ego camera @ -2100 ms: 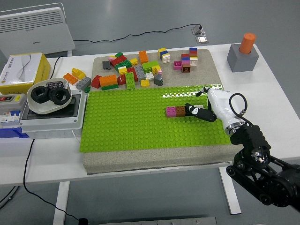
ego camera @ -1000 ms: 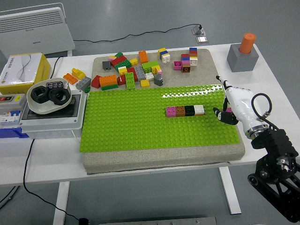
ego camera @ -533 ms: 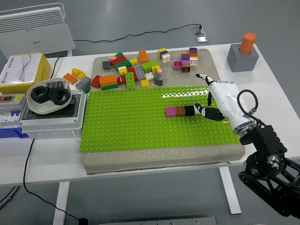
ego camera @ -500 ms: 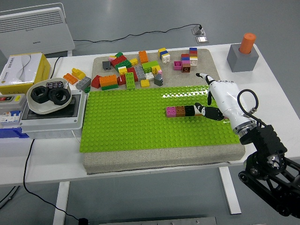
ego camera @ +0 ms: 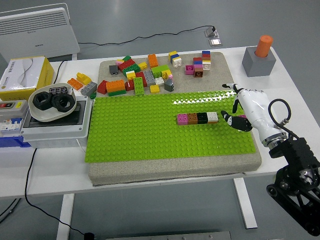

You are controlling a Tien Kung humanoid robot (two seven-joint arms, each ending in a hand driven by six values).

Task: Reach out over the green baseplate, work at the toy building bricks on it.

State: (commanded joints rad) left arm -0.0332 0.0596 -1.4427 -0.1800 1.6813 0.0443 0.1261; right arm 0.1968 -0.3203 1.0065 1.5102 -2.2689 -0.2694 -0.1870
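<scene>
The right hand (ego camera: 243,107) hovered over the green baseplate's (ego camera: 140,135) right edge, fingers loosely spread, holding nothing. Just to its left sat a row of pink, brown, black and white bricks (ego camera: 198,118), near the fingertips but apart.

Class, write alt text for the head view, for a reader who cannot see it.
The robot's right hand, fingers spread and holding nothing, hovers at the right edge of a green baseplate, just right of a short row of bricks: pink, brown, black, white. Loose bricks lie beyond the plate.
</scene>
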